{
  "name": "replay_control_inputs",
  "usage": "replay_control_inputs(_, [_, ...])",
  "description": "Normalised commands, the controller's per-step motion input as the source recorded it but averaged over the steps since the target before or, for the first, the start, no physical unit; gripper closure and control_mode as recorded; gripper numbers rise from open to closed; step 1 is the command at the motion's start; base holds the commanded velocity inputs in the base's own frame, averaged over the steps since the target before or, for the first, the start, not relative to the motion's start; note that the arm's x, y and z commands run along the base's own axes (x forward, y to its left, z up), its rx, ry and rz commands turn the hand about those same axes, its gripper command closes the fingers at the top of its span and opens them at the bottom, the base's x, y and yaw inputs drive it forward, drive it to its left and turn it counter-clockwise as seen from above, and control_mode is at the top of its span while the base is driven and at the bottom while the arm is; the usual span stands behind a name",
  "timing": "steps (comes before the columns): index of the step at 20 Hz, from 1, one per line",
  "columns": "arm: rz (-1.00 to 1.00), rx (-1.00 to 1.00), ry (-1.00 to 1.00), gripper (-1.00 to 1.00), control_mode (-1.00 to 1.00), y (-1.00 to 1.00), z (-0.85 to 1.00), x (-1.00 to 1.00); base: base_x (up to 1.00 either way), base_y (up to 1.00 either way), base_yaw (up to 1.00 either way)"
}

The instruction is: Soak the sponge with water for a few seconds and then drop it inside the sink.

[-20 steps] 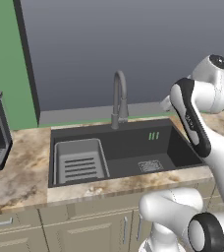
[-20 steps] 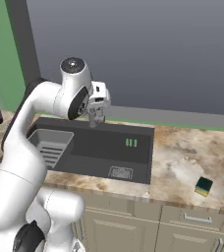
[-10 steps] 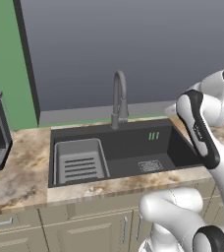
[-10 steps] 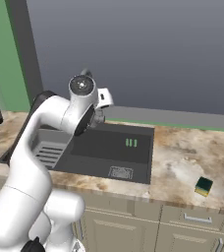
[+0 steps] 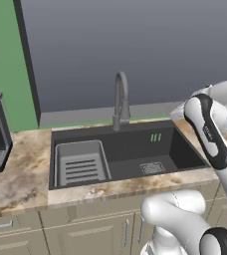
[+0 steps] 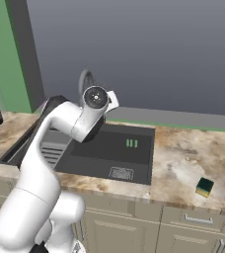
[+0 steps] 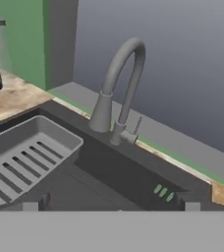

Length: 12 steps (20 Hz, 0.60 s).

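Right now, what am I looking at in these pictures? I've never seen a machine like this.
It is a white robot arm on a base that can drive, in a computer-drawn kitchen. Two cameras sit on the base behind the arm, one to its left and one to its right, so both show the same counter from two sides. A third camera rides on the hand and looks along the gripper, whose two light grey tips stand wide apart with nothing between them. Set into the counter is a dark sink with a grey rack and a faucet. No water runs. A small yellow and green sponge lies on the counter right of the sink, untouched.
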Motion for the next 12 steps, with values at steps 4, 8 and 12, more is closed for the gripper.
replay_control_inputs(4, [0.00, 0.00, -0.19, -1.00, -1.00, -0.01, -0.05, 0.24, 0.00, 0.00, 0.00])
replay_control_inputs(8, [0.00, 0.00, -0.16, -1.00, -1.00, 0.00, -0.05, 0.21, 0.00, 0.00, 0.00])
replay_control_inputs(12, [0.00, 0.00, -0.13, -1.00, -1.00, 0.00, -0.10, 0.16, 0.00, 0.00, 0.00])
